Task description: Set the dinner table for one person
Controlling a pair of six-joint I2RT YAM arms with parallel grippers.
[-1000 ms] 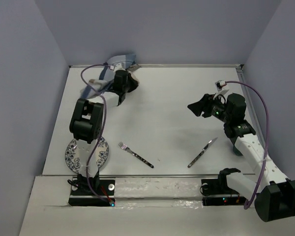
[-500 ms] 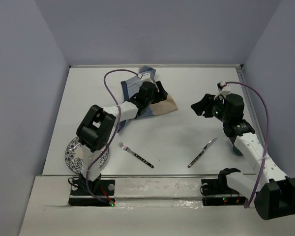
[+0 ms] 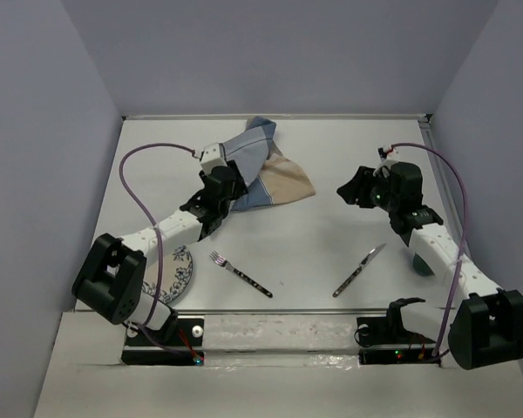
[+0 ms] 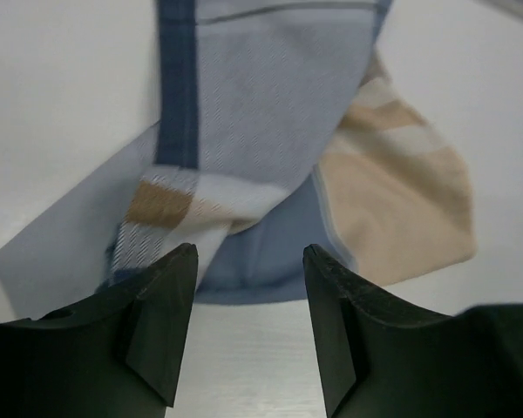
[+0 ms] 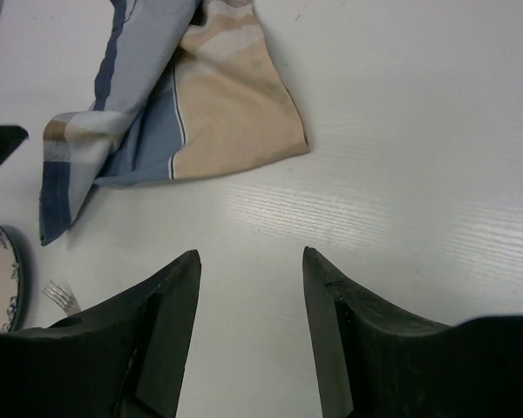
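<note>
The dinner table [image 3: 331, 148] is a matte white top. On its far middle a blue-and-tan plaid cloth [image 3: 266, 170] lies rumpled. My left gripper [image 3: 233, 193] hovers at the cloth's near-left edge, open and holding nothing. In the left wrist view the cloth [image 4: 270, 113] starts just beyond the left gripper [image 4: 248, 252]. My right gripper [image 3: 347, 190] hangs open to the right of the cloth, over bare table. The right wrist view shows the right gripper [image 5: 251, 254] empty, with the cloth [image 5: 218, 113] farther off.
A fork [image 3: 240, 273] and a knife [image 3: 359, 270] lie near the front edge, left and right of centre. A blue-patterned plate [image 3: 176, 274] sits at the front left, partly under my left arm. Grey walls close in the far and side edges.
The left gripper opened and let go of the cloth. The cloth came from the far left toward the far middle and now lies on the table. The left arm drew back. The right arm barely moved.
</note>
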